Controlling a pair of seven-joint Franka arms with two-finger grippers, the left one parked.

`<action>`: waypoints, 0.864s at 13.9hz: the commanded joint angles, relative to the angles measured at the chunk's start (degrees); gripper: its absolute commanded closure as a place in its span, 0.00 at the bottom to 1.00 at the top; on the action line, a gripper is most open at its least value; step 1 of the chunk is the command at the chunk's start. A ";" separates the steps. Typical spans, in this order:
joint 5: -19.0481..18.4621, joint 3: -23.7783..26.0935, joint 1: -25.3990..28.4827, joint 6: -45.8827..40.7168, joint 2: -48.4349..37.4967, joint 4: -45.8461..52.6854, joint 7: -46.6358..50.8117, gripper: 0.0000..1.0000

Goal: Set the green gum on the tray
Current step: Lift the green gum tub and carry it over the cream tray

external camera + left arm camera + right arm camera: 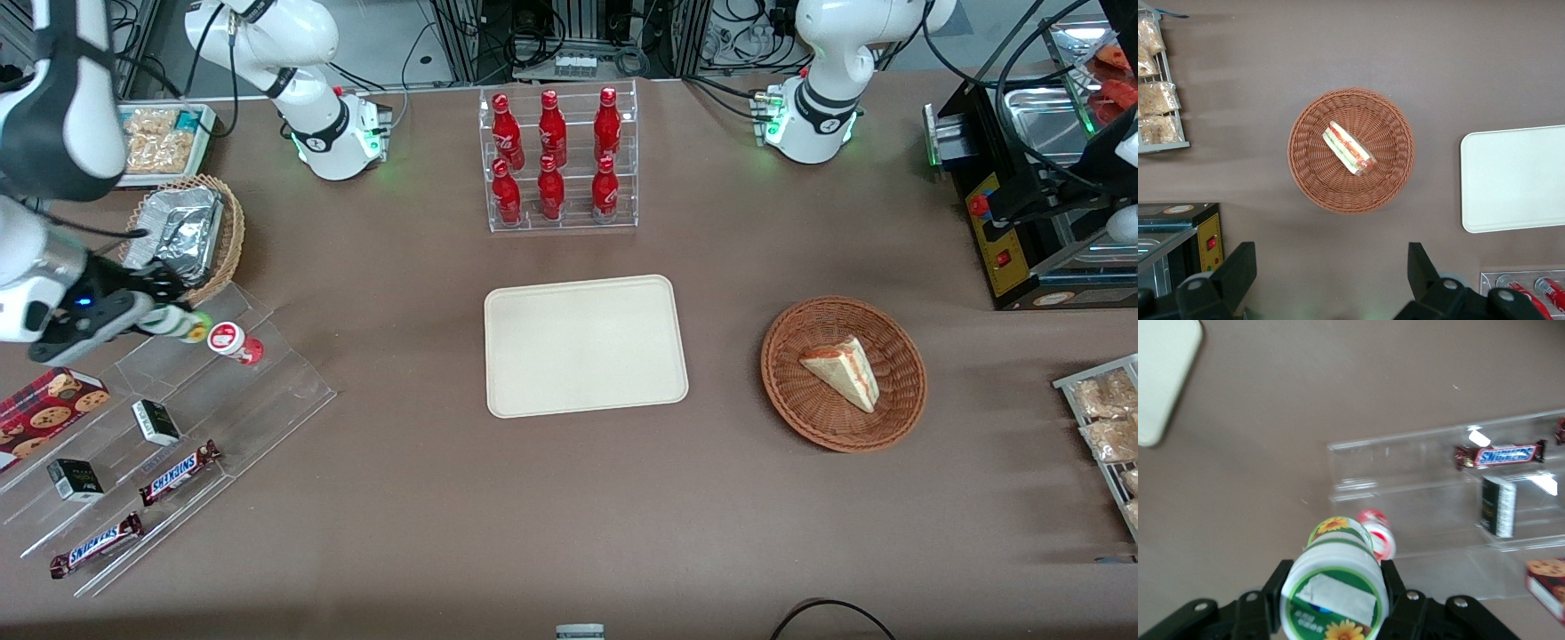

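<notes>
I have the gripper [173, 322] at the left edge of the front frame, above the acrylic stand [178, 427], its fingers [1401, 597] closed on the gum [1335, 593]. The gum is upright between them, long axis near vertical, one round end facing the wrist camera. The red gum [233, 341] lies just beside it. The tray [585, 345] sits at frame centre, well apart across bare bench; I judge the coming move a carry toward it.

Matt brown cloth-covered table [427, 498]; smooth matt cream plastic tray [587, 347]; glossy white plastic green gum bottle [1335, 590] gripped by black tool [1331, 603]; clear acrylic stepped rack [213, 391].
</notes>
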 commanded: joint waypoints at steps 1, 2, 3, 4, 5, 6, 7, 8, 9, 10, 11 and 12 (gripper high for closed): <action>0.65 -0.33 8.22 -2.00 1.95 2.82 12.96 1.00; 0.65 -0.33 11.74 -2.00 3.52 4.57 19.45 1.00; 0.74 -0.33 15.43 -2.00 5.80 6.59 25.78 1.00; 0.91 -0.33 18.94 -1.92 8.26 8.87 31.85 1.00; 1.00 -0.33 21.85 -1.74 10.89 11.15 37.48 1.00; 0.92 -0.33 25.01 -1.48 13.88 13.61 43.80 1.00; 0.74 -0.33 27.83 -1.21 16.78 15.55 49.52 1.00; 0.74 -0.33 29.86 0.27 19.42 17.31 53.58 1.00; 0.83 -0.33 32.05 2.98 22.23 18.89 58.06 1.00; 0.83 -0.33 34.16 6.31 25.13 20.39 62.54 1.00; 0.83 -0.33 36.27 10.52 28.38 22.32 66.85 1.00; 0.74 -0.33 38.12 13.35 31.54 23.82 70.20 1.00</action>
